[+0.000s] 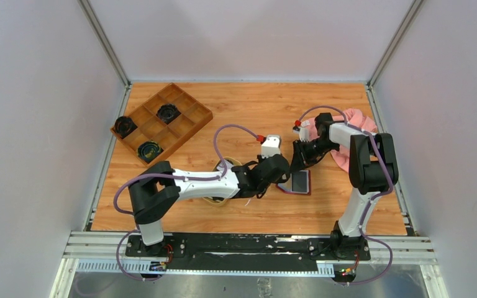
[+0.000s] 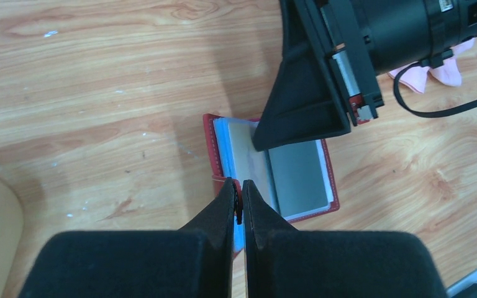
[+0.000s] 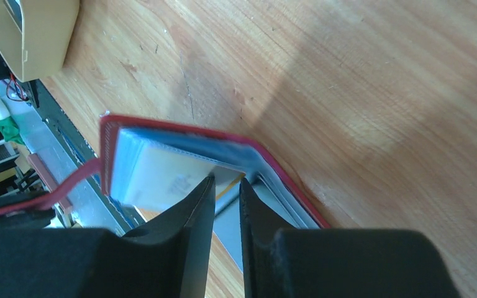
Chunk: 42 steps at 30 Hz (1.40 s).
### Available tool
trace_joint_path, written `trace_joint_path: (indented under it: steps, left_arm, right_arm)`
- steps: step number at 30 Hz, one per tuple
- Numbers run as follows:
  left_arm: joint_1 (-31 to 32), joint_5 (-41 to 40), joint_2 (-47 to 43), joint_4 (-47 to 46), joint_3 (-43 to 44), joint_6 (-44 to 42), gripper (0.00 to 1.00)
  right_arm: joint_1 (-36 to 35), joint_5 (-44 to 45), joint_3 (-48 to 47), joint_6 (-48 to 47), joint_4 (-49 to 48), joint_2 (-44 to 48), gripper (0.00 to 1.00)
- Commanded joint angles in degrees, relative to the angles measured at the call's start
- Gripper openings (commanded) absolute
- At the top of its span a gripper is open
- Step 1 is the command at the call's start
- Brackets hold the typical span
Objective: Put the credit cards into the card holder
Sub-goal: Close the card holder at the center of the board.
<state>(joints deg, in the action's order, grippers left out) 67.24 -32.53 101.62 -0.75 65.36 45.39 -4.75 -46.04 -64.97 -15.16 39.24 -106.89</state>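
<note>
The left gripper's [image 2: 238,188] matte black wedge fingers are pinched tight on the red leather strap of the card holder [image 2: 295,180], which lies open on the grained wooden table [image 2: 99,93]. The right gripper's [image 3: 223,181] fingers stand barely apart over its glossy inside, where a tan card [image 3: 158,177] shows. Whether they grip anything is unclear.

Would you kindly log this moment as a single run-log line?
left gripper: shut on card holder strap | right gripper: tips at its open inside, grip unclear
</note>
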Motion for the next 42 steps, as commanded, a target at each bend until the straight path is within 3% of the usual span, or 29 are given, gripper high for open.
trace_joint_path:
  steps: [1,6,13,20,30,42]
  left_arm:
    - [-0.2,1.4,1.9,-0.7,3.8,-1.6,0.01]
    - [-0.2,0.2,0.8,-0.7,3.5,-1.9,0.01]
    - [-1.2,-3.0,-3.9,-0.7,-1.7,-1.4,0.0]
    - [-1.6,-5.2,-7.2,-0.7,-4.8,-2.6,0.0]
    - [-2.1,-4.4,-8.0,-0.7,-4.1,-4.0,0.0]
    - [-2.1,3.1,-2.4,-0.9,2.3,-3.9,0.0]
  right_arm:
    - [0.7,1.3,0.5,1.1,0.2,-0.7,0.25]
    - [0.8,-0.8,-2.3,-5.0,4.5,1.9,0.26]
    - [1.4,4.5,-0.8,-10.1,5.3,9.4,0.25]
    - [1.4,6.3,-1.5,-8.0,6.0,4.9,0.15]
    - [1.2,6.5,-1.4,-6.5,6.1,-0.4,0.15]
    - [-0.1,2.0,-1.7,-5.2,6.6,-5.7,0.16]
